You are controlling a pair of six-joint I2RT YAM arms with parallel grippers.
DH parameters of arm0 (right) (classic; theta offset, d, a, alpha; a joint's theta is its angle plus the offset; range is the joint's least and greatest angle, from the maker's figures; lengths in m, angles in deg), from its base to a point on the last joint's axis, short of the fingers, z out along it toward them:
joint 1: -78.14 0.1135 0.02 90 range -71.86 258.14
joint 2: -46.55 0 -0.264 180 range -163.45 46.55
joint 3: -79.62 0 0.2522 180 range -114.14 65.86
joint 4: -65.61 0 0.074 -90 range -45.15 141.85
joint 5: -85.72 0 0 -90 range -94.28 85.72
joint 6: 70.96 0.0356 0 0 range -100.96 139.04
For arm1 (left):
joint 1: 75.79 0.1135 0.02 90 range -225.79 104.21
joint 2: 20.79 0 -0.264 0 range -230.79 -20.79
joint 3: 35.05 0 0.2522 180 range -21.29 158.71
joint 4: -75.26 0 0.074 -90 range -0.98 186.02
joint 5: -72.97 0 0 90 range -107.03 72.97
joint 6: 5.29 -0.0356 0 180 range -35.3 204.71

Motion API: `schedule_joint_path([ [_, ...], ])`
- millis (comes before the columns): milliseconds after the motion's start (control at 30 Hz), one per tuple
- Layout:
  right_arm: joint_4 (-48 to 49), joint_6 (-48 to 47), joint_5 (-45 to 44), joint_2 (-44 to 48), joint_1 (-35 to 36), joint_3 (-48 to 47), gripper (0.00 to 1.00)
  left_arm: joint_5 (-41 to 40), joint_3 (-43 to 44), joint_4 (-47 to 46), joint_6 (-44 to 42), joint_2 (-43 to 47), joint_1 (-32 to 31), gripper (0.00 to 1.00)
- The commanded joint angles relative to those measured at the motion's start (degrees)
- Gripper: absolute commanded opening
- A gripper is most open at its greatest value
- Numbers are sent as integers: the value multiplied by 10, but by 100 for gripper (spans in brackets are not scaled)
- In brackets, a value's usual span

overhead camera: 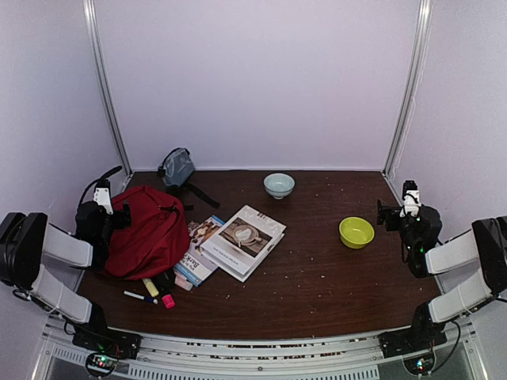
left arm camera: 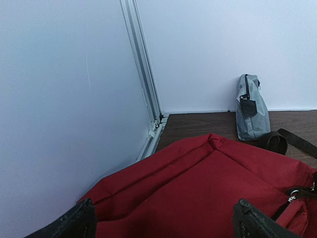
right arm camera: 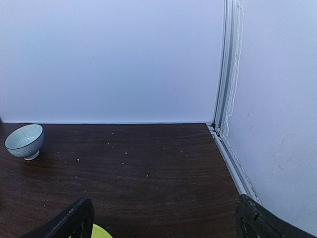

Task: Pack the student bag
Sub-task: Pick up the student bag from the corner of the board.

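Bag first: the red student bag (overhead camera: 146, 231) lies on the left side of the worktop (overhead camera: 317, 277), close to the left wall. Its long side runs roughly from the near edge toward the back wall. The left pincer (overhead camera: 103, 199) hangs at the bag's left edge, just above the red cloth. In its own camera the two black fingertips (left arm camera: 79, 220) stand wide apart, with nothing between them but the bag below. The right pincer (overhead camera: 408, 202) is well apart on the other side, near the green bowl (overhead camera: 356, 232). It is wide open too and holds nothing. So the left arm is much the nearer one to the bag. The books (overhead camera: 238, 241) and pens (overhead camera: 146, 291) lie just beside the bag on its right — between the two arms, but closer to the left. I think the bag must be opened first, and I cannot tell where its zip mouth sits.
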Motion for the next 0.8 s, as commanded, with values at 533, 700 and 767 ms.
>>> schedule_joint_path([
  [533, -138, 29, -75, 69, 1, -57, 100, 43, 100, 253, 11, 152, -9, 98],
  [700, -216, 132, -43, 169, -4, -105, 100, 126, 229, 500, 21, 282, -90, 87],
  [767, -217, 179, 18, 187, -3, -128, 100, 113, 282, 629, 1, 296, -180, 85],
])
